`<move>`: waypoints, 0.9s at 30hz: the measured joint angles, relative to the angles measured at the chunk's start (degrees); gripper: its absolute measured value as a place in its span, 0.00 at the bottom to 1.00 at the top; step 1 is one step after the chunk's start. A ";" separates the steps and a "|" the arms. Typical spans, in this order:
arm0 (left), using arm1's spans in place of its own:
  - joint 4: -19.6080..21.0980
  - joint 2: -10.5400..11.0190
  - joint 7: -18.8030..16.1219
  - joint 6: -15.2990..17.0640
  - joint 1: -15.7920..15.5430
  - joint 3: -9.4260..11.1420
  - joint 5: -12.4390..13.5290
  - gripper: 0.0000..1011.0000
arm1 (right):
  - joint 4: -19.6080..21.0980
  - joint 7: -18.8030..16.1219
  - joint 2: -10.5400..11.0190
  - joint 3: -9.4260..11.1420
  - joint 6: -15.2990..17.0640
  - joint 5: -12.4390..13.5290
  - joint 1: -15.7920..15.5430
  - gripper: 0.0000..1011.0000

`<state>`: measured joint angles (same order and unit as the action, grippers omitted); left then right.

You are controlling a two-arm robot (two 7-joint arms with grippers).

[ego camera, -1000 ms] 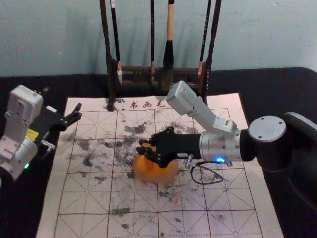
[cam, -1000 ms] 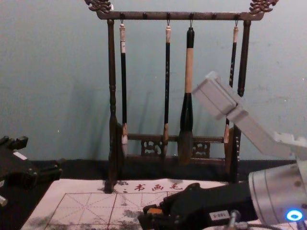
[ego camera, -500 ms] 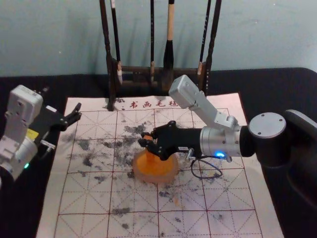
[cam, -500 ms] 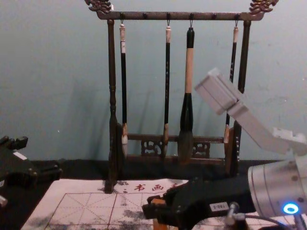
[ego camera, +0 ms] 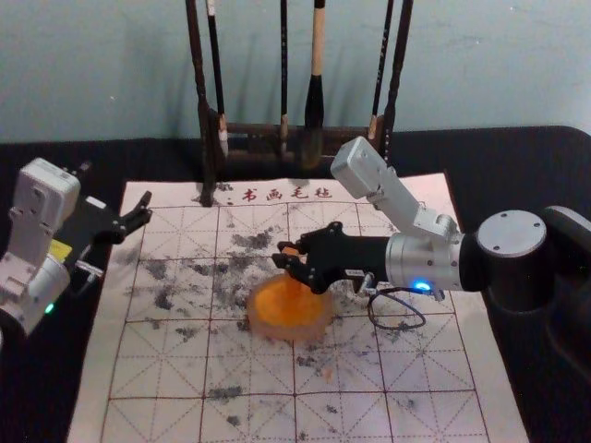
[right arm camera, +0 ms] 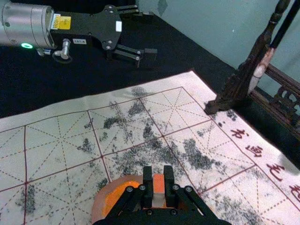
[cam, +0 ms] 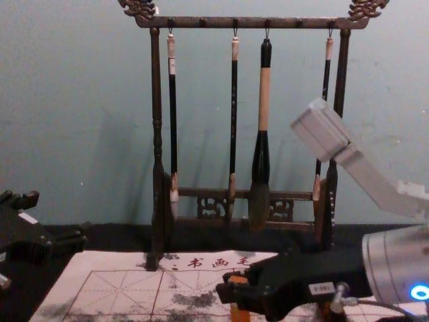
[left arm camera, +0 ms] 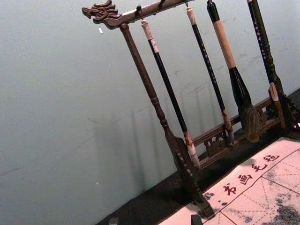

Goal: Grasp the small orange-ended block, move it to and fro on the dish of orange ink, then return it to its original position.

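Note:
Over the dish of orange ink [ego camera: 268,325], my right gripper [ego camera: 288,261] holds the small block [ego camera: 294,284] upright, its lower part against the orange of the dish. In the right wrist view the right gripper [right arm camera: 158,187] is shut on the block [right arm camera: 158,183], whose orange end shows between the fingers, with the dish [right arm camera: 99,202] beside and beneath. The chest view has the block [cam: 239,310] below the fingertips. At the left edge of the mat my left gripper [ego camera: 138,214] is parked with its fingers apart.
A gridded calligraphy mat [ego camera: 166,369] with dark ink marks lies on the black table [ego camera: 46,388]. Behind it stands a dark wooden rack [cam: 157,134] with several hanging brushes, the thickest brush [cam: 261,147] near its middle.
The right gripper and block have shifted right across the dish. The dish and the left arm have stayed put.

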<state>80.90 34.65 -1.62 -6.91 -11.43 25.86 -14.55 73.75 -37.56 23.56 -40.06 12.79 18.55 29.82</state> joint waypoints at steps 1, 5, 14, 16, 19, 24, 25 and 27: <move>0.00 0.00 0.00 0.00 0.00 0.00 0.00 0.99 | 0.05 0.01 0.08 0.06 0.00 0.02 -0.09 0.13; 0.00 0.00 0.00 0.00 0.00 0.00 0.00 0.99 | 0.74 0.01 0.69 0.46 0.06 0.33 -0.65 0.13; 0.00 0.00 0.00 0.00 0.00 0.00 0.00 0.99 | 2.81 -0.10 1.95 1.07 0.43 1.30 -2.10 0.13; 0.00 0.00 0.00 0.00 0.00 0.00 0.00 0.99 | 3.12 -0.15 2.15 1.12 0.44 1.42 -2.33 0.13; 0.00 0.00 0.00 0.00 0.00 0.00 0.00 0.99 | 3.63 -0.21 2.57 1.18 0.43 1.65 -2.78 0.13; 0.00 0.00 0.00 0.00 0.00 0.00 0.00 0.99 | 4.35 -0.35 3.12 1.21 0.50 2.00 -3.45 0.13; 0.00 0.00 0.00 0.00 0.00 0.00 0.00 0.99 | 4.54 -0.39 3.25 1.20 0.54 2.13 -3.66 0.13; 0.00 0.00 0.00 0.00 0.00 0.00 0.00 0.99 | 4.78 -0.43 3.34 1.15 0.60 2.27 -3.88 0.13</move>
<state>80.90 34.65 -1.62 -6.91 -11.43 25.86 -14.55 78.54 -37.99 26.90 -38.91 13.39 20.82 25.94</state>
